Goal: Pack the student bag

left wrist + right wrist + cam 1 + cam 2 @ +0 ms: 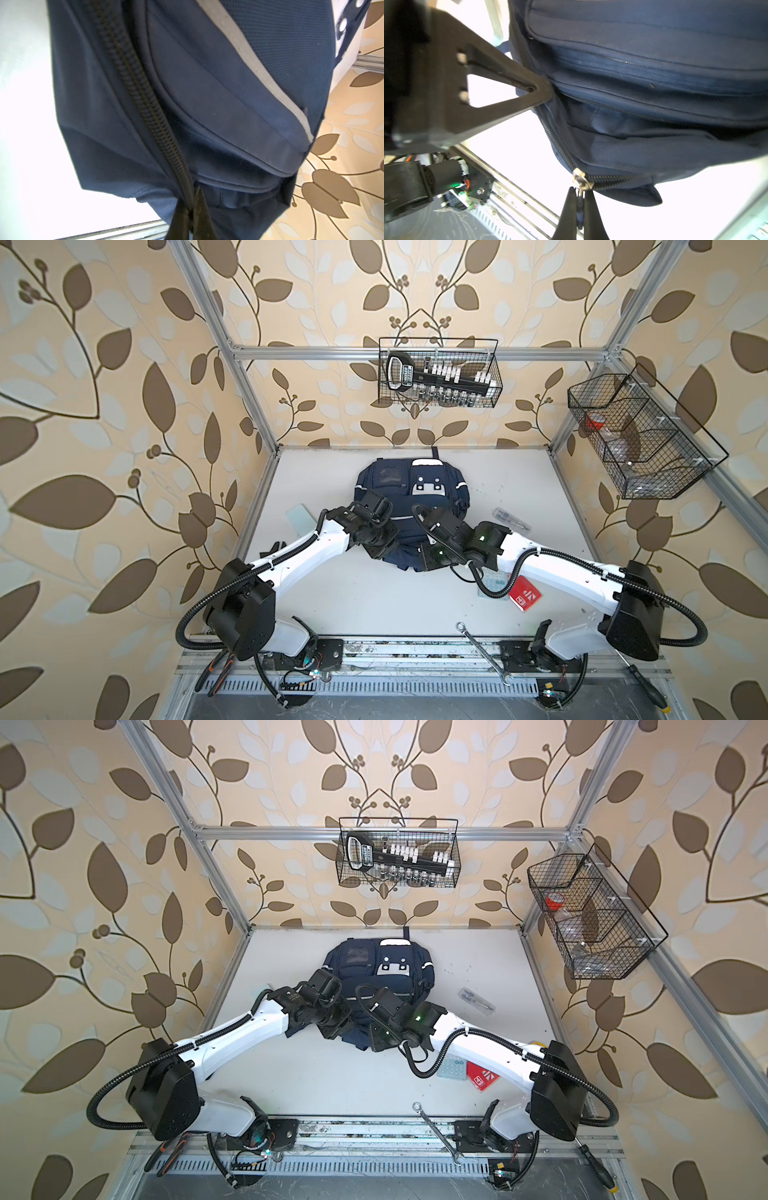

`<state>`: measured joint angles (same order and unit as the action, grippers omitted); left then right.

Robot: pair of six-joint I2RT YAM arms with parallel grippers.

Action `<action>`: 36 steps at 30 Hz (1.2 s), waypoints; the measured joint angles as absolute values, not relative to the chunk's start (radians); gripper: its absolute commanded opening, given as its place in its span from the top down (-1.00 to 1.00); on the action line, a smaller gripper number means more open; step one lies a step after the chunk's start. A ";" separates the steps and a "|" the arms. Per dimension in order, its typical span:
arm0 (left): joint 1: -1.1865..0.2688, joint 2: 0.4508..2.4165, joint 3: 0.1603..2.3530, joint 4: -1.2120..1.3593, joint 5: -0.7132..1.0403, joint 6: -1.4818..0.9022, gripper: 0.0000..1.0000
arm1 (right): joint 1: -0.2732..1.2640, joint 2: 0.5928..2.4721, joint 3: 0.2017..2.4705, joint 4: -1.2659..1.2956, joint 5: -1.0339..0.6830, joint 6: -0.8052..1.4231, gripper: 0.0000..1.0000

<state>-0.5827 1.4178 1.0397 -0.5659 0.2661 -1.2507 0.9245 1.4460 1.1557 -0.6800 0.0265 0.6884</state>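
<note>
The student bag (419,489) (386,971), a navy backpack with white stripes, lies flat mid-table in both top views. Both grippers sit at its near edge. My left gripper (190,199) (380,549) is shut on the bag's fabric edge along the black main zipper (141,91). My right gripper (580,192) (428,560) is shut on the pull tab of the silver zipper slider (579,179). The closed zipper teeth (612,178) run on from the slider. In the right wrist view the left gripper (544,91) pinches the bag's seam a short way from the slider.
On the table lie a red booklet (525,593), a pale calculator (494,580), a clear pen case (511,519) and a pale flat card (301,518). A wrench (484,653), pliers (216,672) and screwdriver (648,689) lie at the front rail. Wire baskets (438,373) (640,435) hang on the frame.
</note>
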 measured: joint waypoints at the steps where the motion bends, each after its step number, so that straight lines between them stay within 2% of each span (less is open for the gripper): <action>1: -0.579 1.417 1.043 -0.568 0.274 -1.242 1.00 | 0.915 1.439 1.155 -0.682 0.027 0.685 1.00; 9: -0.503 1.353 1.063 -0.589 0.290 -1.136 1.00 | 0.714 1.336 1.068 -0.678 -0.015 0.622 1.00; 20: -0.406 1.286 1.063 -0.641 0.280 -1.045 1.00 | 0.511 1.433 1.048 -0.615 -0.047 0.517 1.00; 35: -0.404 1.276 1.003 -0.623 0.285 -1.039 1.00 | 0.436 1.559 1.006 -0.492 -0.054 0.444 1.00; 36: -0.404 1.276 0.992 -0.618 0.286 -1.039 1.00 | 0.436 1.563 1.006 -0.491 -0.054 0.443 0.86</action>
<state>-0.4042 1.2762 0.9924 -0.6182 0.2859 -1.0389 0.4362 1.5635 1.0058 -0.4908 -0.0544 0.4435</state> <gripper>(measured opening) 0.047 0.056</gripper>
